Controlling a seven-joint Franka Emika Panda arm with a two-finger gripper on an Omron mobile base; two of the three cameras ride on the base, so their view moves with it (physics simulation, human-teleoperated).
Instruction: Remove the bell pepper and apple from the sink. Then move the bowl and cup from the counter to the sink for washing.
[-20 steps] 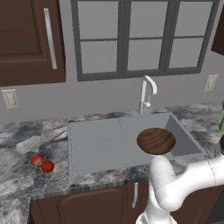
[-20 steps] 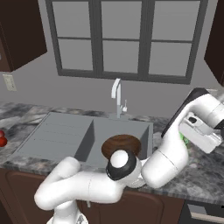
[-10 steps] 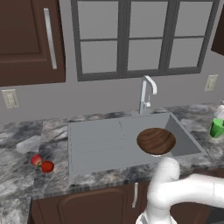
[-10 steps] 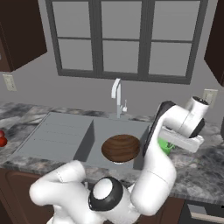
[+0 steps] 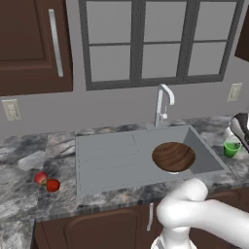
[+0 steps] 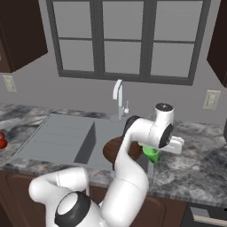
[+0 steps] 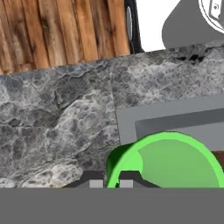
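Both fruits (image 5: 46, 181) beside sink (image 5: 112, 158).

Window (image 5: 160, 41) behind; wall outlets (image 5: 11, 109) (image 6: 211, 99); brown upper cab (image 5: 29, 44) left.

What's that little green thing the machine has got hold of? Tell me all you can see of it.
It is a cup: a small, plain, bright green tumbler with no handle, smooth like plastic, and its open mouth shows nothing inside. It sits upright at the right edge of the sink, above the grey stone counter. The end effector is shut on its rim, one dark fingertip on each side of the wall. Whether its base touches the counter cannot be told.
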